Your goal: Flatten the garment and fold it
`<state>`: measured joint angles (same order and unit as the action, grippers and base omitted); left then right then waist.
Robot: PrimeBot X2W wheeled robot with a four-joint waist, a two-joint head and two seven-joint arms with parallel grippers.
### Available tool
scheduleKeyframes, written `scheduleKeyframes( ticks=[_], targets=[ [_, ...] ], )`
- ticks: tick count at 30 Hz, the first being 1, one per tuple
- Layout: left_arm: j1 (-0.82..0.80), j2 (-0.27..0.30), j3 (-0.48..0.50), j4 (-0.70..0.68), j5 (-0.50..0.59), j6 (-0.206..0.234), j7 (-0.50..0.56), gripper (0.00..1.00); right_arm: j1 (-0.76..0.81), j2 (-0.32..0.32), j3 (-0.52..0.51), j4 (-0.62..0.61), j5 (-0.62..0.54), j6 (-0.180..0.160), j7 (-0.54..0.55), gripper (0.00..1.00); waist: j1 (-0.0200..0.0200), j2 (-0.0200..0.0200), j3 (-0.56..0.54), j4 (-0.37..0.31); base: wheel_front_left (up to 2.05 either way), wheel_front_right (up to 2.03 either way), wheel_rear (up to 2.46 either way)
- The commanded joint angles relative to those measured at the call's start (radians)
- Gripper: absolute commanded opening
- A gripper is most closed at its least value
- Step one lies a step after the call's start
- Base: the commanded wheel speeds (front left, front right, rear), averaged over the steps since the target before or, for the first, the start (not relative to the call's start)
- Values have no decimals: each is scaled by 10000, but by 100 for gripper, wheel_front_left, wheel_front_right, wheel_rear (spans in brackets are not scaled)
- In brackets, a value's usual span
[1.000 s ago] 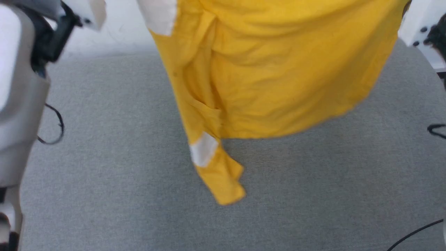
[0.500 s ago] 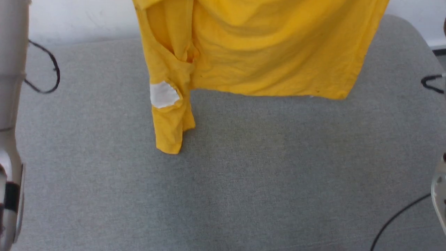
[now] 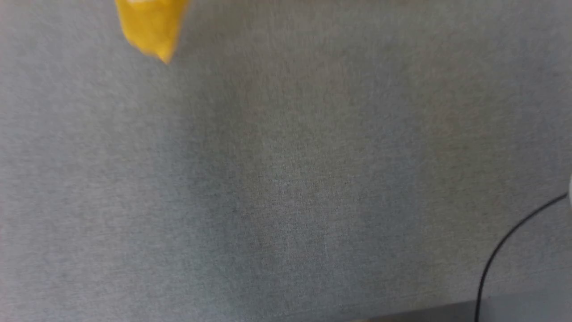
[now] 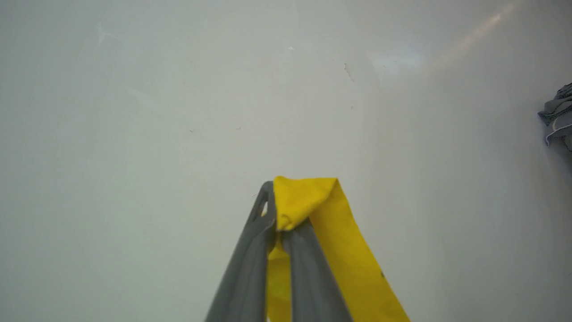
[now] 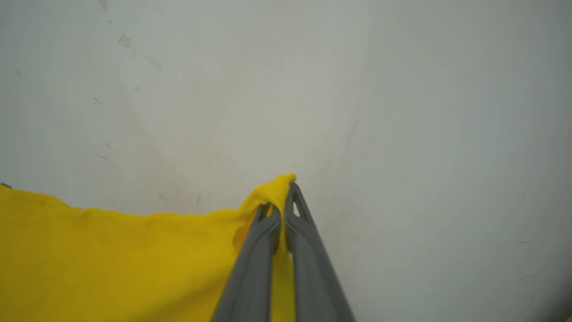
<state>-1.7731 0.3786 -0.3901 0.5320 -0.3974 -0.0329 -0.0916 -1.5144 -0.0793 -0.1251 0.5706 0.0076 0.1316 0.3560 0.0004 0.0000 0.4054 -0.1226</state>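
The garment is a bright yellow T-shirt. In the head view just one blurred hanging tip of the garment (image 3: 152,29) shows at the top left, above the grey surface. My left gripper (image 4: 276,223) is shut on a folded yellow corner of the garment (image 4: 304,199), with cloth trailing down to the right of the fingers. My right gripper (image 5: 282,210) is shut on another edge of the garment (image 5: 111,259), whose cloth spreads away to the left. Both grippers point at a pale wall.
A grey fabric-covered table (image 3: 286,179) spreads below in the head view. A black cable (image 3: 505,243) crosses its lower right corner. A pale wall (image 4: 178,112) lies ahead of both wrists, and a grey-green bundle of cloth (image 4: 558,116) sits at the left wrist view's right edge.
The head view has swung down, so the wall, forearms and most of the garment have left it. The hanging yellow tip now sits at the top left.
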Motion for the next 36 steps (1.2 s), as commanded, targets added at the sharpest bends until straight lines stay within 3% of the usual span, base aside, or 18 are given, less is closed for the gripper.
scheduleKeyframes(
  ticks=[1, 7, 11, 18, 26, 36],
  targets=[
    [-418, -58, 14, 110, 221, 67, -413, 0, -368, 88, -79, 141, -264, -9, -405, 0, -4, 0, 1578, -173, 0, 0, 0],
    [-1279, -99, -5, 499, 402, -81, -1206, 0, -1246, 155, -89, 489, -884, -9, -1488, 0, -4, 0, 2691, -237, 0, 0, 0],
    [-1721, -170, -6, 481, 416, -229, -1455, 0, -1800, -133, -268, 548, -1327, -9, -2083, 0, -4, 0, 3669, -138, 0, 0, 0],
    [-1549, -46, 175, 276, 221, -506, -1663, 0, -2103, -418, -447, 730, -1860, -9, -3044, 0, -4, 0, 4795, 207, 0, 0, 0],
    [-42, 340, 353, -566, -420, -833, -1697, 0, -1614, -691, 287, 919, -1518, -9, -3851, 0, -4, 0, 4950, 527, 0, 0, 0],
    [3024, 1013, 361, -2330, -1626, -911, -1199, 0, 421, -1304, 1447, -310, 413, -9, -3694, 0, -4, 0, 4329, 752, 0, 0, 0]
  ],
)
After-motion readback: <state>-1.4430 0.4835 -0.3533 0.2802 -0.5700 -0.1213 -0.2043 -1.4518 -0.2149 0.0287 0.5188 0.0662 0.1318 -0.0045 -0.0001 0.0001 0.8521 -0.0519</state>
